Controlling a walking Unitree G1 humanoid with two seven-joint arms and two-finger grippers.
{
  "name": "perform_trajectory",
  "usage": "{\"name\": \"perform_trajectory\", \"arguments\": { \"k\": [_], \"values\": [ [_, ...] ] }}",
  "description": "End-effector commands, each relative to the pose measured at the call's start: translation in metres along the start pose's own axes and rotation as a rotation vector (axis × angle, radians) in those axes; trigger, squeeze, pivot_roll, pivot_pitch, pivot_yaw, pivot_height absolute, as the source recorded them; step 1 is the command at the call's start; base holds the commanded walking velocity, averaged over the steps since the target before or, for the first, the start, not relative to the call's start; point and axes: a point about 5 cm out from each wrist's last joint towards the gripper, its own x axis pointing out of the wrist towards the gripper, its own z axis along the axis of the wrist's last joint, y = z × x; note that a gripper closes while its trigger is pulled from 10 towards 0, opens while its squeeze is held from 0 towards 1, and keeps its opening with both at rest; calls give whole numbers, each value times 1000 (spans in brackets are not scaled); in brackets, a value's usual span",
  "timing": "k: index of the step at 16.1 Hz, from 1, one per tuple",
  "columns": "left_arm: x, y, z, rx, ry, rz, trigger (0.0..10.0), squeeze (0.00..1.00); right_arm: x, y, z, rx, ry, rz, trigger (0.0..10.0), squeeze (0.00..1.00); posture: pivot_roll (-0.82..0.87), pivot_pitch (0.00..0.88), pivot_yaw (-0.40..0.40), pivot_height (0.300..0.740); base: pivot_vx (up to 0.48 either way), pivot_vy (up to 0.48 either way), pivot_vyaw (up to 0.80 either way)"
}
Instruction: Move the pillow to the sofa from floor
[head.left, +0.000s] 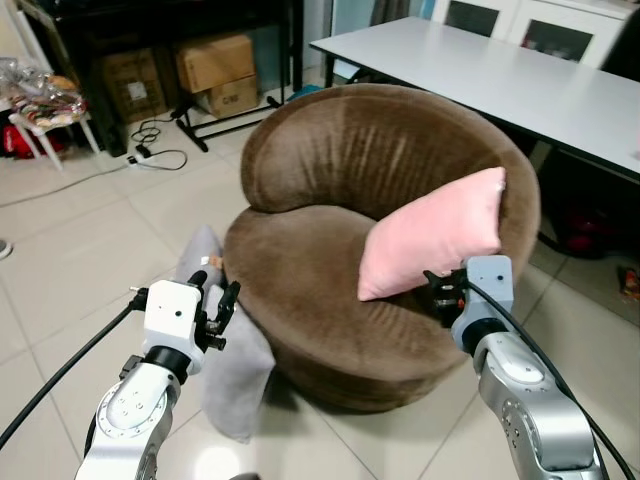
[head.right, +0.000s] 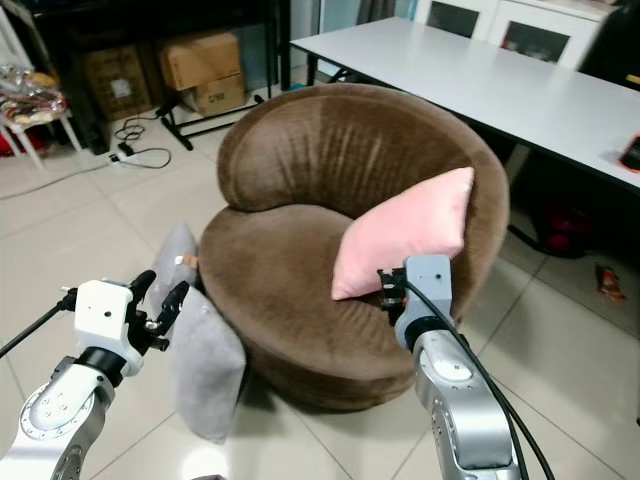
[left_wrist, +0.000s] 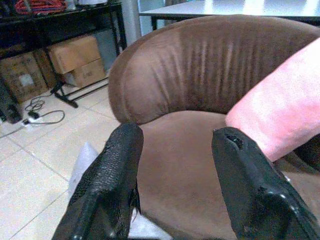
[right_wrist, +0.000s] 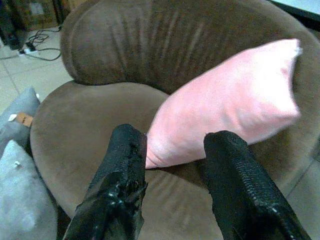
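A pink pillow (head.left: 435, 233) leans against the right inner side of the round brown sofa chair (head.left: 330, 160), resting on its seat. My right gripper (right_wrist: 172, 150) is open just in front of the pillow's lower corner, not touching it. Two grey pillows (head.left: 235, 375) stand on the floor against the sofa's left front. My left gripper (head.left: 218, 295) is open above those grey pillows, well above the seat edge. In the left wrist view the pink pillow (left_wrist: 280, 112) lies beyond the open fingers (left_wrist: 122, 165).
A long white table (head.left: 500, 75) stands behind and to the right of the sofa. Cardboard boxes (head.left: 215, 65) and a cable with a power strip (head.left: 150, 155) lie at the back left. Tiled floor (head.left: 70, 270) spreads to the left.
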Motion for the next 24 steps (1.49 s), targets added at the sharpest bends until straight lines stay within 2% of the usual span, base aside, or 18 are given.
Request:
{"name": "perform_trajectory", "arguments": {
  "k": [1,15,19,20,21,24],
  "values": [
    [1,2,-2,7,10,11,10000,0,2,2,2,0,-14,15,10000,0,-23,0,-25,740,0,368,0],
    [5,4,-1,11,-6,5,10000,0,7,6,4,5,-41,34,10000,0,-18,0,-16,740,0,366,0],
    [5,7,1,3,-18,35,10000,0,8,9,6,16,-54,49,10000,0,-13,0,-18,740,0,0,0],
    [5,7,3,7,-27,27,10000,0,9,12,6,-14,-55,75,10000,0,-10,0,-18,740,0,0,0],
    [5,7,5,9,-36,22,10000,0,9,16,7,-44,-60,97,10000,0,-10,0,-19,740,0,0,800],
    [3,6,6,2,-44,19,10000,0,9,17,6,-40,-60,107,10000,0,-9,0,-18,740,189,0,800]
  ]
}}
